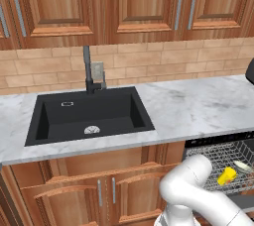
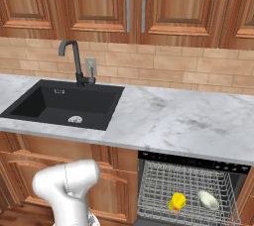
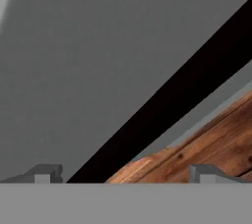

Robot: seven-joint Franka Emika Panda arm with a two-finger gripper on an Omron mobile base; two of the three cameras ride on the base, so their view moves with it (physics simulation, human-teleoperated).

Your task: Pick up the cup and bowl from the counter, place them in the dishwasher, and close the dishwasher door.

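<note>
Home kitchen, marble counter (image 2: 178,121), black sink (image 1: 89,113), wooden cabinets (image 2: 134,4), built-in dishwasher (image 2: 186,193)

The grey wire rack (image 2: 163,185) of the dishwasher (image 2: 191,163) carries the yellow cup (image 2: 177,202) and pale bowl (image 2: 208,199), near each other.

Both base cameras are looking down at the counter (image 1: 198,106) and sink (image 2: 64,103); the hand camera is hugging the dishwasher door (image 3: 98,61).
</note>
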